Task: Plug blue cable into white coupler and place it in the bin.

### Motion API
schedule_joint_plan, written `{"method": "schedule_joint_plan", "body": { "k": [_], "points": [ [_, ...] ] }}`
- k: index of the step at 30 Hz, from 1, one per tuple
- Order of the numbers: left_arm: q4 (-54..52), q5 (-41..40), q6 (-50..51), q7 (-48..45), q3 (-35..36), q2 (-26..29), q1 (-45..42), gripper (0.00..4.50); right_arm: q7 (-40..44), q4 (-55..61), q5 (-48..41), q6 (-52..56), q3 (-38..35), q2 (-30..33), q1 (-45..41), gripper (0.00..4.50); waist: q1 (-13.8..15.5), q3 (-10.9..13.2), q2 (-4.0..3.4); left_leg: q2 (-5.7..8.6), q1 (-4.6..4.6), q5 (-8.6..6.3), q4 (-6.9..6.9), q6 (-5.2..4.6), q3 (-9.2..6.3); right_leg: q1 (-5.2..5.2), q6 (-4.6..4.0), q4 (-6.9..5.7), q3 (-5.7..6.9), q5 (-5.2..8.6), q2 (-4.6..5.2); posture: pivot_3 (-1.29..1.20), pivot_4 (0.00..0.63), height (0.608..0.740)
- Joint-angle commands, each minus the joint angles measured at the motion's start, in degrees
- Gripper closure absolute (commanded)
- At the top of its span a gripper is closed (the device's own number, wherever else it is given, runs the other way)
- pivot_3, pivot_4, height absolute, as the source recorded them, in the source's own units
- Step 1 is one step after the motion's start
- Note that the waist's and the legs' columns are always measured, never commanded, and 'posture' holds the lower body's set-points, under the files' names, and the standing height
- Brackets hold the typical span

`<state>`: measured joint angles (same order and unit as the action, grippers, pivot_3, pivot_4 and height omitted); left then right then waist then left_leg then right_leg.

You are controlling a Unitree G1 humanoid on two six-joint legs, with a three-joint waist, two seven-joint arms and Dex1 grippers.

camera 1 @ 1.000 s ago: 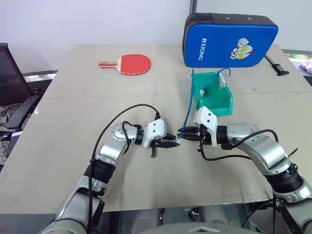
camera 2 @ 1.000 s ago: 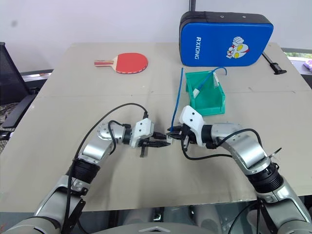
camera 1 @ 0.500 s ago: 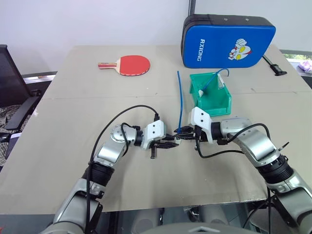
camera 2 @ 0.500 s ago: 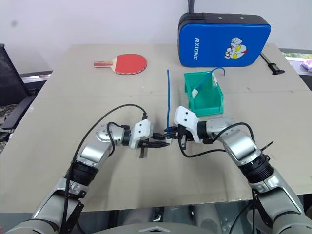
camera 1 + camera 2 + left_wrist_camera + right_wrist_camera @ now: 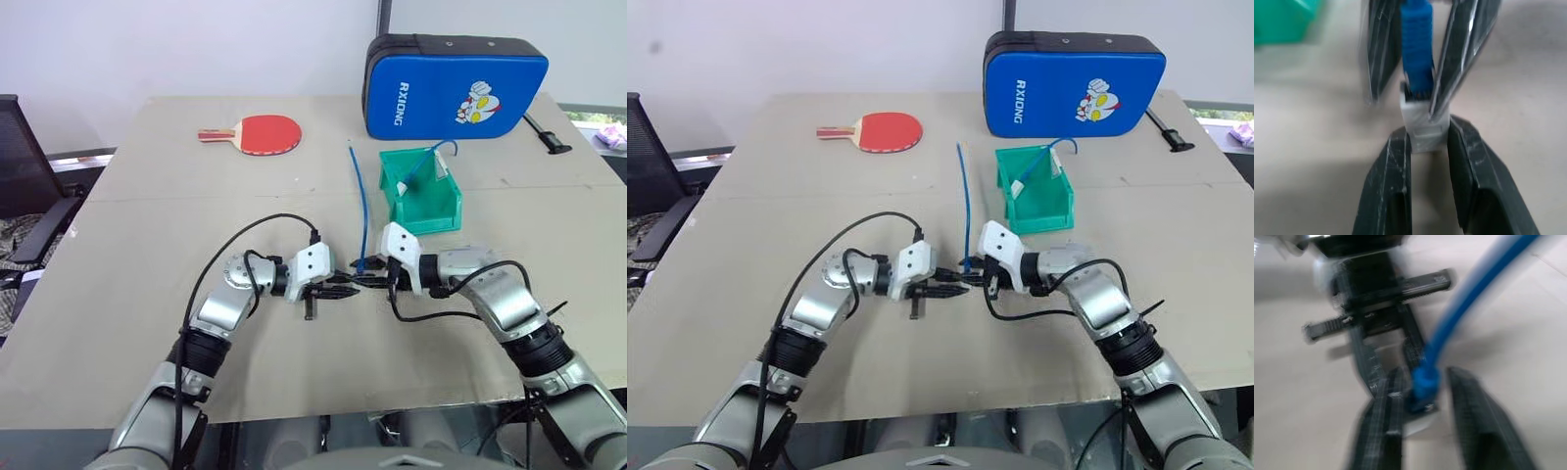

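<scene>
My left gripper (image 5: 345, 284) is shut on the tiny white coupler (image 5: 1422, 129), holding it just above the middle of the table. The blue cable (image 5: 360, 206) has its plug end seated in the coupler's socket, and its free end rises toward the far side of the table. My right gripper (image 5: 366, 278) faces the left one tip to tip. Its fingers (image 5: 1386, 426) stand apart on either side of the cable's blue plug boot (image 5: 1423, 384), with a gap showing on one side. The green bin (image 5: 436, 215) stands behind and to the right of both grippers.
A second blue cord (image 5: 423, 168) with a pale end lies in the bin. A large blue pad (image 5: 456, 88) lettered RXIONG stands at the back right, with a black bar (image 5: 542, 132) beside it. A red paddle (image 5: 265, 132) lies at the back left. A black chair (image 5: 20, 176) stands off the table's left edge.
The right gripper has closed in on the left one, bringing the plug up to the coupler. Its fingers, shut on the plug before, now stand apart. The cable's free end swung left.
</scene>
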<state>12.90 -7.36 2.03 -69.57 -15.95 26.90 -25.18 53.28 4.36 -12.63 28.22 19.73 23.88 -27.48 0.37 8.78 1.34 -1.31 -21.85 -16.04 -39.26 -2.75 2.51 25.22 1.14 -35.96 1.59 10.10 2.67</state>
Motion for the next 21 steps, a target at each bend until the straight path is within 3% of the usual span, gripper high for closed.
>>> {"method": "schedule_joint_plan", "body": {
  "k": [1, 3, 6, 12, 14, 17, 21],
  "points": [
    [-3.03, -2.12, -1.23, -0.47, 1.13, -0.43, -0.98, 4.07, -2.44, 1.02, 0.14, 1.59, -2.42, 0.64, 1.42, 1.50, 0.12, 0.01, 0.00, 0.00, -0.04, 0.00, 0.00, 0.00, 0.00, 0.01, -0.06, 0.03, 0.01, -0.04, 0.01, 0.00, 0.150, 0.731],
    [-2.93, -2.05, -1.56, -0.45, 1.15, -0.50, -0.70, 4.07, -2.31, 1.91, -0.17, 1.99, -2.34, 1.09, 2.69, 0.71, 0.17, 0.01, 0.00, 0.02, -0.07, 0.00, 0.00, 0.00, 0.02, 0.03, -0.11, 0.05, 0.00, -0.07, 0.03, 0.00, 0.150, 0.731],
    [-2.51, -2.00, -2.23, -0.58, 1.20, -0.56, -0.56, 4.07, -2.81, 3.57, -2.00, 3.99, -3.04, 0.23, 3.99, 0.71, 0.23, 0.01, 0.01, 0.02, -0.13, -0.01, 0.02, 0.00, 0.01, 0.07, -0.11, 0.08, 0.00, -0.07, 0.03, 0.00, 0.150, 0.731],
    [-2.26, -1.86, -2.81, -0.58, 1.17, -0.40, -0.71, 4.07, -2.75, 7.67, -6.96, 8.41, -5.24, -0.04, 4.15, 3.69, 0.21, 0.02, 0.01, 0.02, -0.14, -0.01, 0.03, 0.00, 0.00, 0.08, -0.09, 0.09, 0.00, -0.05, 0.03, 0.00, 0.150, 0.731],
    [-2.97, -1.84, -2.43, -0.29, 1.08, -0.49, -0.73, 4.07, -2.80, 8.42, -8.11, 9.38, -5.49, 0.11, 4.06, 4.48, 0.24, 0.02, 0.01, 0.01, -0.13, -0.01, 0.03, -0.01, 0.00, 0.08, 0.06, 0.09, 0.00, 0.04, 0.03, 0.00, 0.150, 0.731],
    [-4.89, -3.13, -0.04, -0.97, 1.05, -0.17, -0.53, 4.07, -3.19, 9.48, -10.07, 10.83, -6.55, -0.14, 3.95, 4.48, 0.26, 0.02, 0.01, 0.01, -0.14, -0.01, 0.03, -0.01, -0.01, 0.09, 0.06, 0.09, 0.01, 0.04, 0.03, 0.00, 0.150, 0.731],
    [-8.58, -6.41, 3.74, 0.31, 2.98, -0.50, -0.27, 2.13, -4.66, 11.47, -13.16, 13.18, -10.18, -0.22, 3.85, 4.50, 0.26, 0.04, -0.01, 0.01, -0.19, -0.01, 0.03, -0.01, -0.01, 0.13, 0.04, 0.09, 0.01, 0.03, 0.03, 0.00, 0.150, 0.731]
  ]
}}
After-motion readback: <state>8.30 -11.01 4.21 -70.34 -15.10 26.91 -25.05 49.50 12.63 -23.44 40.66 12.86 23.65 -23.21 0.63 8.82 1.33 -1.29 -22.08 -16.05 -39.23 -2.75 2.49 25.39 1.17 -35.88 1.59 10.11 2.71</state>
